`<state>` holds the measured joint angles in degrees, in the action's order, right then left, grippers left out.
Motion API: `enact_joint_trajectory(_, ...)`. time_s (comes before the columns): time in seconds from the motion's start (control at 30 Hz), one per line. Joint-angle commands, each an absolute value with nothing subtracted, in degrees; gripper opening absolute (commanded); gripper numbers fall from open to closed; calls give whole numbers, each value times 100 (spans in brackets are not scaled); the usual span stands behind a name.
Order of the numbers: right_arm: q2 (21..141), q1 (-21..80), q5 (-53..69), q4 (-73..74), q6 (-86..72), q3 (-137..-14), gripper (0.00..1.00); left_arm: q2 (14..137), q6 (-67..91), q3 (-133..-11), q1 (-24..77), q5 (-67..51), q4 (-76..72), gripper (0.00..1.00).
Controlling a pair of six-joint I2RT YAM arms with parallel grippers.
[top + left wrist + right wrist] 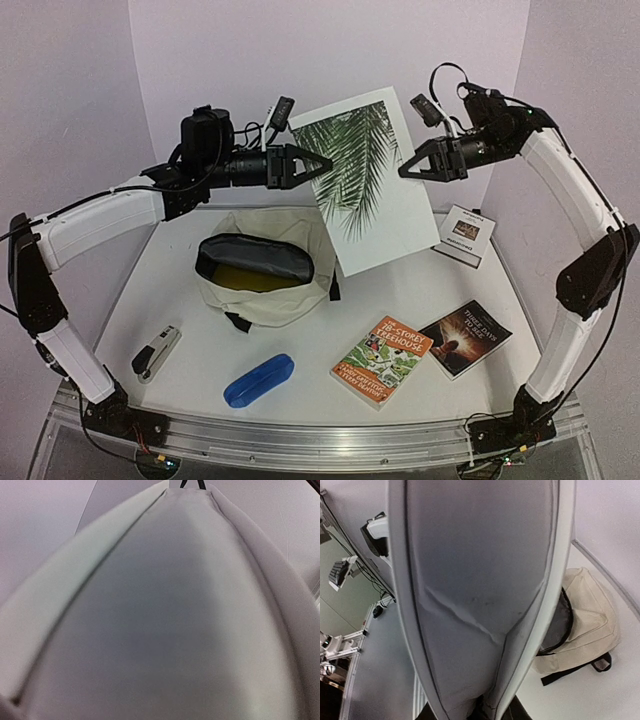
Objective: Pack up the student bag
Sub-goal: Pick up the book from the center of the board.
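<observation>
The student bag (262, 275) lies open in the middle of the table, cream with a dark lining and something yellow inside; the right wrist view shows the student bag (590, 615) below. A large white book with a palm-leaf cover (365, 180) hangs tilted in the air above and to the right of it. My left gripper (326, 166) is at the book's left edge, its fingers hidden in its wrist view by the book (170, 610). My right gripper (404, 172) is at the right edge. The book (475, 580) runs down between the dark fingers of my right gripper (485, 712), pinched there.
A stapler (157, 352) and a blue pencil case (259, 379) lie near the front left. An orange book (382, 359) and a dark book (465, 337) lie at the front right. A small white card box (468, 235) sits at the back right.
</observation>
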<state>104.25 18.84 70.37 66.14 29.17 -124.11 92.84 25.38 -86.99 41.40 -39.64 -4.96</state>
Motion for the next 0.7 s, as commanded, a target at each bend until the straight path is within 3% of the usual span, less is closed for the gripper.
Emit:
enact_joint_trajectory(0.0,10475,1935,7898,5414,1404,-12386,20,9047,3227,-8297,4169,-3848,-1333,63)
enact_joint_trajectory(0.07,10491,1940,7963,5067,1004,-12312,19,9030,3447,-8113,4174,-3843,-1608,64)
enact_joint_trajectory(0.13,10535,1968,7950,4859,820,-12339,19,9010,3557,-7968,4175,-3809,-1801,59)
enact_joint_trajectory(0.27,10624,2069,7684,4543,557,-12352,20,8984,3742,-7855,4176,-3767,-2035,37)
enact_joint_trajectory(0.37,10719,2163,7168,4133,357,-12349,38,8823,3914,-7629,4181,-3520,-2216,20)
enact_joint_trajectory(0.43,10954,2163,6473,3881,207,-12435,65,8599,4005,-7387,4153,-2973,-2191,9)
enact_joint_trajectory(0.5,11362,2146,5827,3837,120,-12777,80,8244,4109,-7006,4097,-2350,-2184,1)
enact_joint_trajectory(0.57,11812,2131,5126,3798,-191,-13216,85,7817,4140,-6610,4061,-1744,-2125,0)
enact_joint_trajectory(0.67,12629,2102,4390,3679,-626,-13795,85,7207,4168,-6186,4033,-879,-1754,0)
